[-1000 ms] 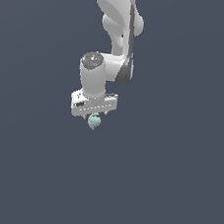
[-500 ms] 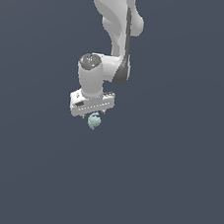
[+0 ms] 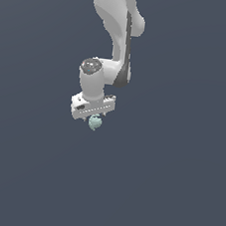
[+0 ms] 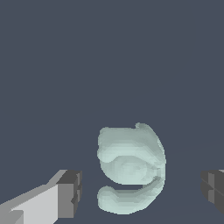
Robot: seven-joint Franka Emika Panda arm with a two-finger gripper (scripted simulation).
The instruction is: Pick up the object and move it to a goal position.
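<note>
slight shift down: claw (image 3: 95, 116) still straddles object (image 3: 94, 123).

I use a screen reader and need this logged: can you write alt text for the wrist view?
A pale mint-teal lumpy blob with a folded surface sits between the two dark-padded fingertips of the white gripper, with a clear gap on each side, so the jaws are open. Behind it is only plain dark grey-blue background.
</note>
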